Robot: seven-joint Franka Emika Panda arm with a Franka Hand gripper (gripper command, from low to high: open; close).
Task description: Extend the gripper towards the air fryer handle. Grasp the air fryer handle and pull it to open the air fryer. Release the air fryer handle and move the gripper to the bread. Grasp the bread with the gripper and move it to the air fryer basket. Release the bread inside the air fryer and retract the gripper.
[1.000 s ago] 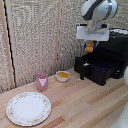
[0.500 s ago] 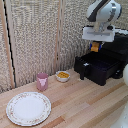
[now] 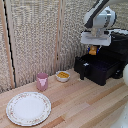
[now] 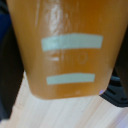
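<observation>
The black air fryer (image 3: pixel 119 44) stands at the exterior view's right. Its basket (image 3: pixel 96 70) is pulled out in front, with the hollow dark interior showing. My gripper (image 3: pixel 93 49), a white block on the white arm, hangs just above the open basket. It is shut on the bread (image 3: pixel 93 50), a small orange-brown block. In the wrist view the bread (image 4: pixel 65 50) fills almost the whole picture, glossy with two pale stripes. It hides the fingertips there.
A small white bowl (image 3: pixel 63 76) with yellow-orange contents sits just off the basket toward the exterior view's left. A pink cup (image 3: pixel 42 81) stands further that way. A patterned plate (image 3: pixel 28 108) lies near the wooden table's (image 3: pixel 85 102) front.
Carrying the bread, the gripper has moved toward the exterior view's right and slightly down, coming over the open basket. Most of that shift came in the first half second.
</observation>
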